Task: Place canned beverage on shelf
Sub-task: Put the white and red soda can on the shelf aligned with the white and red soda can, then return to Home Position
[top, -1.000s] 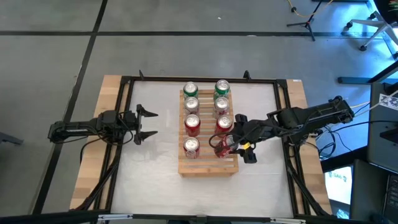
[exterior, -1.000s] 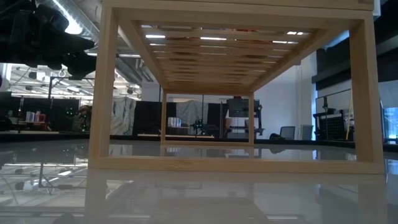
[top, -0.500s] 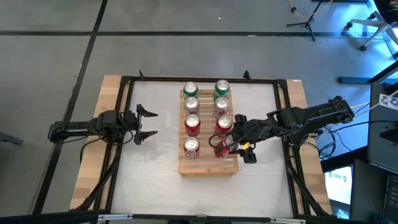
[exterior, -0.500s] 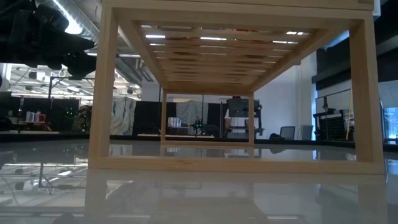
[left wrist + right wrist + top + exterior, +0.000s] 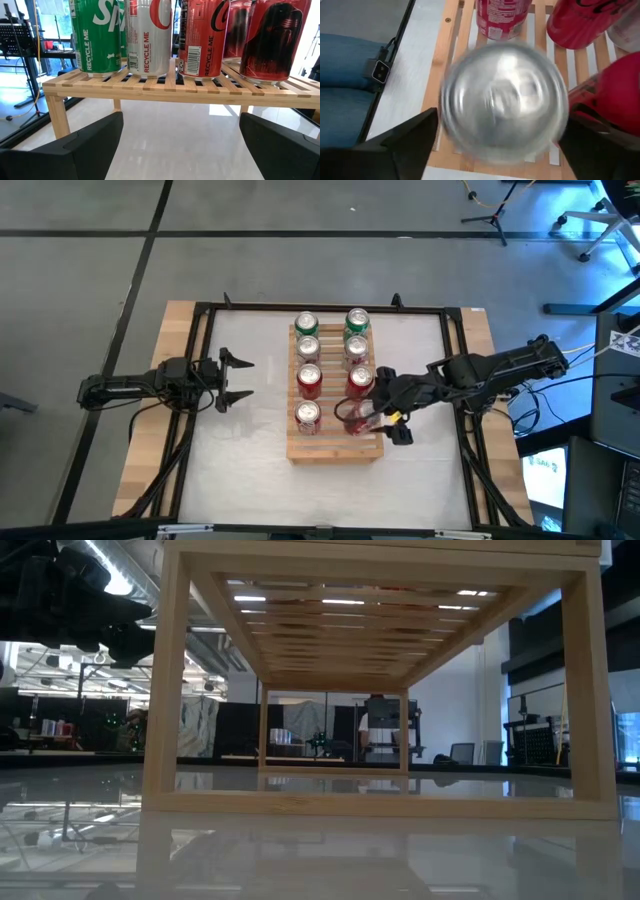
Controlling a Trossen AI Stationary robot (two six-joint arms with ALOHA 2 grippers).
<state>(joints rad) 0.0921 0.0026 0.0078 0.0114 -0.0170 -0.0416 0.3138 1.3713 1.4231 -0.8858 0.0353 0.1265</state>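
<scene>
The shelf (image 5: 335,385), a pale slatted rack, stands mid-table and carries two rows of upright cans, green, silver and red. My right gripper (image 5: 373,416) is over the shelf's near right corner, pointing down, open. Its fingers stand on either side of a red can (image 5: 354,416), whose silver top (image 5: 505,100) shows blurred between them. The can's base is on the slats. My left gripper (image 5: 236,378) is open and empty, left of the shelf, level with it (image 5: 181,122).
Several cans (image 5: 150,35) stand close together on the slats beside the red can. A black frame rail (image 5: 455,380) runs round the white tabletop (image 5: 250,440). Blue cloth, perhaps a person's legs (image 5: 345,85), shows beyond the table's edge.
The red can at the shelf's near right corner has gone from leaning to more upright under my right gripper. My right gripper has opened wider.
</scene>
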